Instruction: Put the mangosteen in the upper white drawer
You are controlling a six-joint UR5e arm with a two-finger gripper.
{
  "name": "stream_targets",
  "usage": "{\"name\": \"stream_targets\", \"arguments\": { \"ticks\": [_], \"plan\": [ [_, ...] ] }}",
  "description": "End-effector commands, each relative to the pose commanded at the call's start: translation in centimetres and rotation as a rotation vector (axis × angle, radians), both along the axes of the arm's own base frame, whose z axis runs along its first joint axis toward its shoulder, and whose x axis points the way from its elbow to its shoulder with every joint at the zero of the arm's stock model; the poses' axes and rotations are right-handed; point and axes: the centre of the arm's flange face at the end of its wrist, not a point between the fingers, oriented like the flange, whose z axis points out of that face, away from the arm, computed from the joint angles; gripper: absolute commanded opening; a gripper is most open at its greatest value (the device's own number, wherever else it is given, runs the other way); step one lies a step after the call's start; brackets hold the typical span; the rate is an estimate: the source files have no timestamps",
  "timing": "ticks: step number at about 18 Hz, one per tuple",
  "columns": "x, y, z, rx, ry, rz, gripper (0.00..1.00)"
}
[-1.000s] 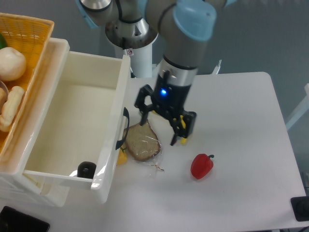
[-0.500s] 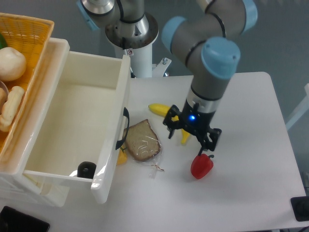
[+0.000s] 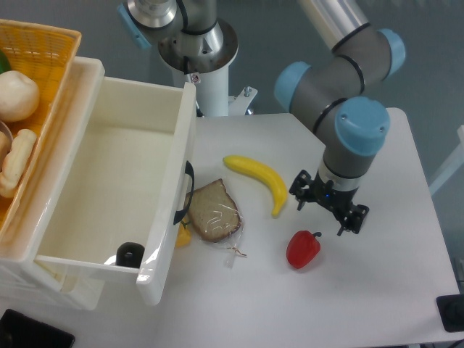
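On the table [image 3: 377, 290], the upper white drawer [image 3: 109, 145] holds the mangosteen [image 3: 130, 254].

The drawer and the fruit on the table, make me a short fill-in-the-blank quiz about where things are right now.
1. The mangosteen lies inside the upper white ____.
2. The gripper, its jaws empty, hangs above the table beside the red ____.
3. The long yellow fruit between the bread slice and the gripper is a ____.

Missing words: drawer; pepper; banana
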Motion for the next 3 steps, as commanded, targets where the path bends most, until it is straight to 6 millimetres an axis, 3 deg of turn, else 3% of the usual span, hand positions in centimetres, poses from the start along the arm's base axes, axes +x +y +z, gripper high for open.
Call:
{"name": "stream_targets", "arguments": {
  "ticks": [3],
  "plan": [
    [-0.34, -0.41, -0.11, -0.001, 0.000, -0.014, 1.00]
  ]
}}
